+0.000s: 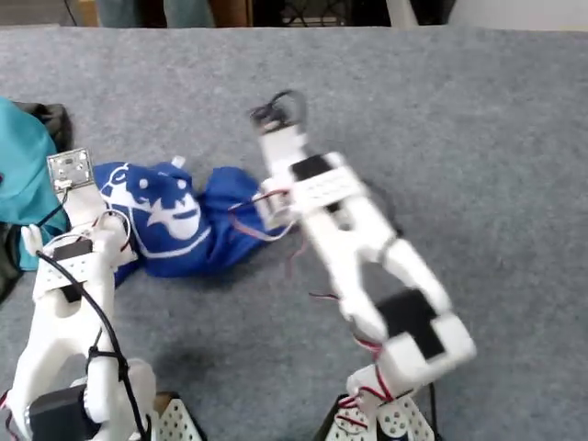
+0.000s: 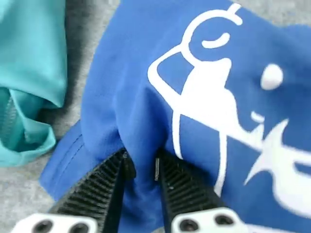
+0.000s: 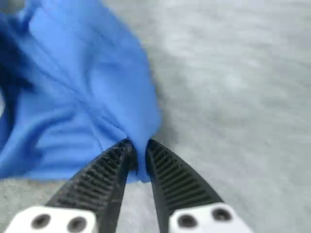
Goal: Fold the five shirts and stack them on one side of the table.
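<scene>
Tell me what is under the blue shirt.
The blue shirt lies bunched on the grey table, which shows along its edges. Whatever is beneath the folds is covered.

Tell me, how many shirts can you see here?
2: a blue shirt near the middle, and a teal shirt at the left edge. The dark cloth beside the teal one may hide more.

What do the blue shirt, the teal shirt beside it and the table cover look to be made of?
The blue shirt: soft matte knit, probably cotton jersey; it bunches in loose folds where the left gripper and right gripper pinch it. The teal shirt: smoother-looking cloth with a stitched hem, possibly synthetic. The table cover: grey, fuzzy, matte, like felt or low carpet.
</scene>
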